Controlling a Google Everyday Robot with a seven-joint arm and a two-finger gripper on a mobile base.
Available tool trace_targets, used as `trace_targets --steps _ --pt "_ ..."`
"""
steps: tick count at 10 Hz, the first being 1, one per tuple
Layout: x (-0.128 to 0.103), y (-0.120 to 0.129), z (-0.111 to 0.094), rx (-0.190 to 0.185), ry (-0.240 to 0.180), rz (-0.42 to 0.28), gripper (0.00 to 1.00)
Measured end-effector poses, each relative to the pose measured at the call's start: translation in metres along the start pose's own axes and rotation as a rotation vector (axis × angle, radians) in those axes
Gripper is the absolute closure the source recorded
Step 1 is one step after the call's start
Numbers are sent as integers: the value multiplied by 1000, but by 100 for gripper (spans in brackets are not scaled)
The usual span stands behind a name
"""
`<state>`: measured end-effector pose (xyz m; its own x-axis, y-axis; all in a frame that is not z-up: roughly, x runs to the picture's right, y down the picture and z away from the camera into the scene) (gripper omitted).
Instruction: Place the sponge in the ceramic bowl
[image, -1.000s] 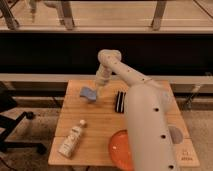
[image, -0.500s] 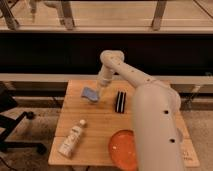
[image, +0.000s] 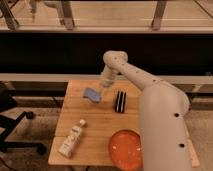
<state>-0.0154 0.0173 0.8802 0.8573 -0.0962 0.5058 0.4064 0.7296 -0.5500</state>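
Wooden table (image: 100, 125), gripper (image: 99, 88) still at sponge (image: 91, 94), ceramic bowl (image: 125, 148) unmoved

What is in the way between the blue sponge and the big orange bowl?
Nothing I can see. The gripper is right at the sponge, and only bare table lies between it and the ceramic bowl. The black block sits just beside that path, and the bottle is off to the other side.
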Motion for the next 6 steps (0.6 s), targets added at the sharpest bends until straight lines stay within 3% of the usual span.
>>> trace_targets --steps 6 --pt "2 24 -18 5 -14 11 100"
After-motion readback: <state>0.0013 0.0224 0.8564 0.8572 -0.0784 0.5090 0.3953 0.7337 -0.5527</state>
